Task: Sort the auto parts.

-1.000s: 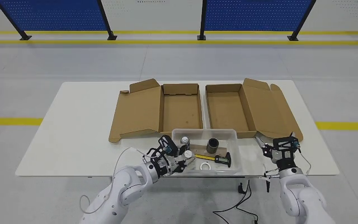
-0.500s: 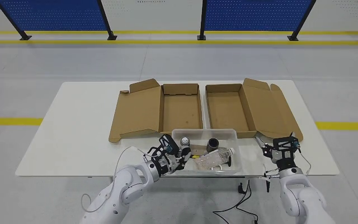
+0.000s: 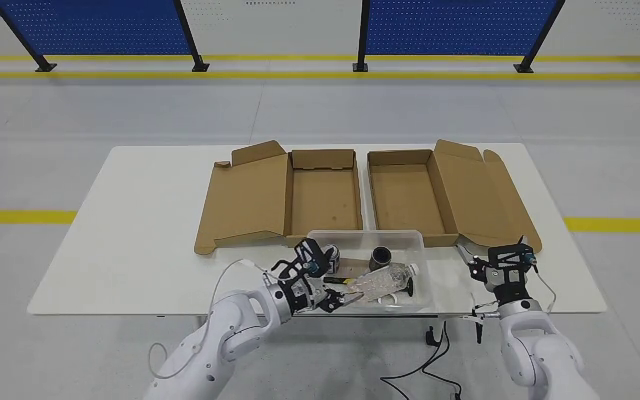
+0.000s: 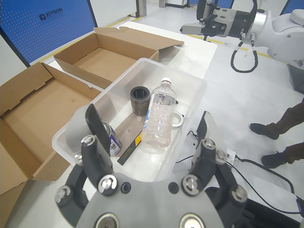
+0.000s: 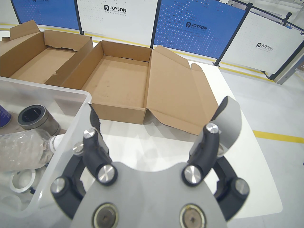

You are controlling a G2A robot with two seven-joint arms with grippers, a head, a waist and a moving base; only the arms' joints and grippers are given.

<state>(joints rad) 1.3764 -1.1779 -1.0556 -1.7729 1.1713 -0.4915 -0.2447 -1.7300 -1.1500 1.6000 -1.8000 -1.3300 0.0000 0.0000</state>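
While left hand (image 4: 149, 116) hangs released over left end of clear bin (image 3: 365, 233) at near tabletop (image 3: 150, 220) edge, can (image 4: 112, 138), metal cylinder (image 4: 139, 99), bottle (image 4: 159, 117), ring (image 4: 177, 119) lie inside. Right hand (image 5: 160, 107) released, past bin's right end.

A finger (image 4: 95, 124) of my left gripper (image 4: 147, 110) covers part of the small can (image 4: 114, 141) at the nine o'clock end of the bin (image 4: 201, 84), seen from above. The bottle (image 4: 159, 117) hides part of the metal ring (image 4: 178, 119) and the black strip (image 4: 129, 151).

Clear bottle (image 3: 385, 283) now lying flat in the bin (image 3: 365, 233), left gripper (image 4: 149, 117) shifted along its near side
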